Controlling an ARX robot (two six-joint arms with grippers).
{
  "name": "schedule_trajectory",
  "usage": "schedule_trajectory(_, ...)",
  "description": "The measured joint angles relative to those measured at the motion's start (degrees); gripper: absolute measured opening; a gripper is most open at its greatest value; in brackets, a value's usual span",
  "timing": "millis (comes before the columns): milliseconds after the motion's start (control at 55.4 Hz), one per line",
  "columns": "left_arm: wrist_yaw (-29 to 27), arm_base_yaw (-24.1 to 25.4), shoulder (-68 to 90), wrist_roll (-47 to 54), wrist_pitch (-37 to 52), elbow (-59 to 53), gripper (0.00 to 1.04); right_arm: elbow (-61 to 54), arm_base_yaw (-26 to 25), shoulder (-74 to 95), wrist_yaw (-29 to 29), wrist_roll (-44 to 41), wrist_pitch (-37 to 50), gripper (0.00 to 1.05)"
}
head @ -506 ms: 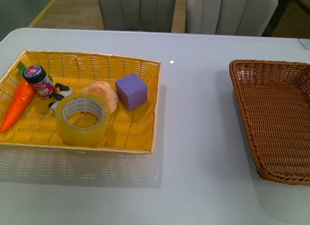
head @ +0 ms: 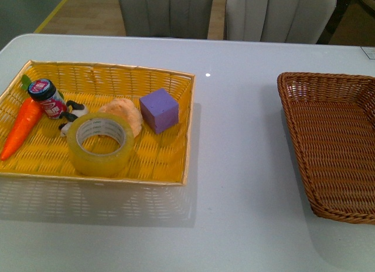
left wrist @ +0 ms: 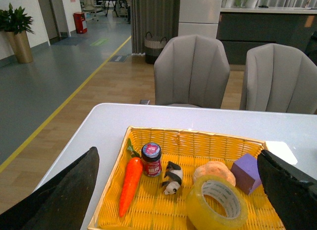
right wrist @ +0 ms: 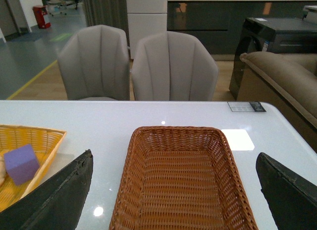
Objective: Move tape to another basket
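Observation:
The yellowish tape roll [head: 99, 144] lies flat in the bright yellow basket [head: 170, 78] on the left of the table. It also shows in the left wrist view [left wrist: 217, 204], between my open left gripper's dark fingers [left wrist: 64, 195]. The left gripper [left wrist: 181, 200] hangs above and short of the yellow basket. The brown wicker basket [head: 296, 102] stands at the right, with nothing in it. In the right wrist view the brown basket [right wrist: 173, 136] lies between my open right gripper's fingers [right wrist: 290, 190]; the right gripper [right wrist: 173, 198] is above its near end. Neither arm shows in the front view.
In the yellow basket lie a toy carrot [head: 22, 126], a small red jar [head: 47, 98], a panda figure [head: 71, 112], a bread bun [head: 124, 112] and a purple cube [head: 159, 110]. Two grey chairs [left wrist: 193, 71] stand behind the table. White tabletop [head: 234, 137] separates the baskets.

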Motion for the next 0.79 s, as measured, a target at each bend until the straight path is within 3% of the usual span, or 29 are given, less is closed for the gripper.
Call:
schedule_trajectory(289, 0.00, 0.00, 0.00, 0.00, 0.00, 0.00, 0.96, 0.31, -0.17, 0.59, -0.81, 0.28, -0.94, 0.96)
schedule_trajectory(343, -0.02, 0.00, 0.00, 0.00, 0.00, 0.00, 0.96, 4.81, -2.12, 7.23, -6.03, 1.11, -12.09, 0.96)
schedule_trajectory(397, 0.02, 0.00, 0.00, 0.02, 0.00, 0.00, 0.96, 9.05, -4.59, 19.06, -8.68, 1.07, -16.92, 0.96)
schedule_trajectory(795, 0.00, 0.00, 0.00, 0.02, 0.00, 0.00, 0.96, 23.76, -11.87, 71.76, -6.08, -5.27, 20.70, 0.96)
